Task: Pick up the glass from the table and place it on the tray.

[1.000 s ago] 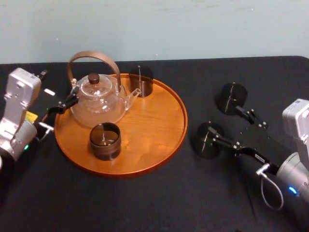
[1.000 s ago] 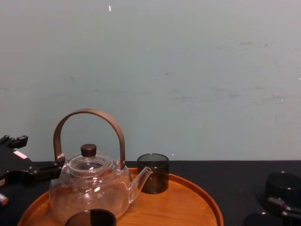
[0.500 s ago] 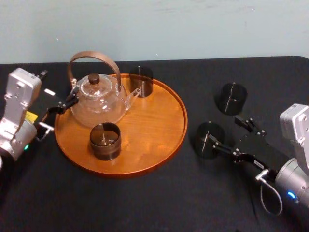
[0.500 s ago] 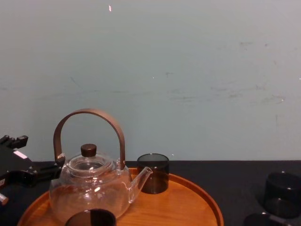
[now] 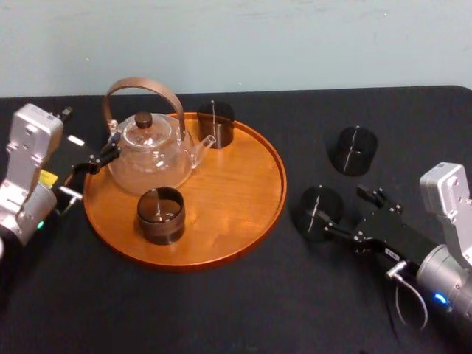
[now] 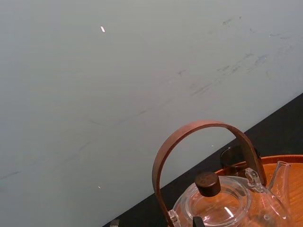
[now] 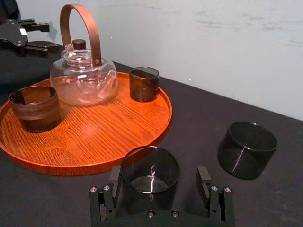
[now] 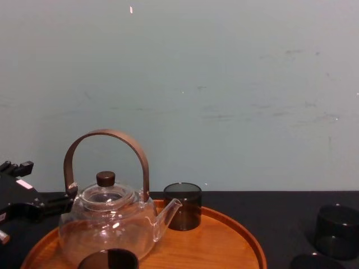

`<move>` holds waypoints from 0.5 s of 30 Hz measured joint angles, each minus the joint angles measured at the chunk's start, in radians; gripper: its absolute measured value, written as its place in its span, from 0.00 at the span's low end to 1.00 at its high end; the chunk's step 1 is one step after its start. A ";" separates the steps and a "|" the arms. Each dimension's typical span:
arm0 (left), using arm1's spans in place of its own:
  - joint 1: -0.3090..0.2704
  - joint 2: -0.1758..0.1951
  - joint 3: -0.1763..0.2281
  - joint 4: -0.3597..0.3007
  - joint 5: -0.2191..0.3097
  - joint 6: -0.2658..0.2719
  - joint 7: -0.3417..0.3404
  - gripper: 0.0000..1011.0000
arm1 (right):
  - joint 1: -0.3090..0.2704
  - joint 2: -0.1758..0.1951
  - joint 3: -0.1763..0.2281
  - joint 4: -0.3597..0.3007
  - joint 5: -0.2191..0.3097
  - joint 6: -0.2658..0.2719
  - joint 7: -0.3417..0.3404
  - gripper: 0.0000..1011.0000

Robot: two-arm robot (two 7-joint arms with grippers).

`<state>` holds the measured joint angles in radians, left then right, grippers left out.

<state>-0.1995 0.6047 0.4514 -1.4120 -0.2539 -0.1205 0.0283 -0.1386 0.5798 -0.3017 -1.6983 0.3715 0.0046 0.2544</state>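
Right hand (image 7: 158, 176) is low on the worktop (image 5: 221, 310), fingers spread either side of the near glass (image 7: 150, 176). No contact that I can see. The glass stands just right of the tray (image 5: 236, 192), off its rim. My call: get it deeper between the pads, close gently mid-wall, lift clear of the rim, then traverse. Mind the second glass (image 5: 352, 150) farther back. Left hand (image 5: 82, 177) is idle and spread, beside the teapot (image 5: 150, 151).
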 joint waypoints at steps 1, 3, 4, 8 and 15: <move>0.000 0.000 0.000 0.000 0.000 0.000 0.000 0.99 | 0.002 -0.003 0.001 0.004 0.000 0.001 0.003 1.00; 0.000 0.000 0.000 0.000 0.000 0.000 0.000 0.99 | 0.008 -0.011 0.001 0.019 -0.003 0.003 0.012 1.00; 0.000 0.000 0.000 0.000 0.000 0.000 0.000 0.99 | 0.010 -0.013 0.001 0.024 -0.003 0.004 0.015 1.00; 0.000 0.000 0.000 0.000 0.000 0.000 0.000 0.99 | 0.021 -0.028 0.001 0.048 -0.006 0.007 0.030 1.00; 0.000 0.000 0.000 0.000 0.000 0.000 0.000 0.99 | 0.035 -0.048 0.005 0.082 -0.012 0.008 0.060 1.00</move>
<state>-0.1995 0.6047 0.4514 -1.4119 -0.2539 -0.1205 0.0283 -0.1036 0.5318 -0.2969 -1.6160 0.3599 0.0125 0.3145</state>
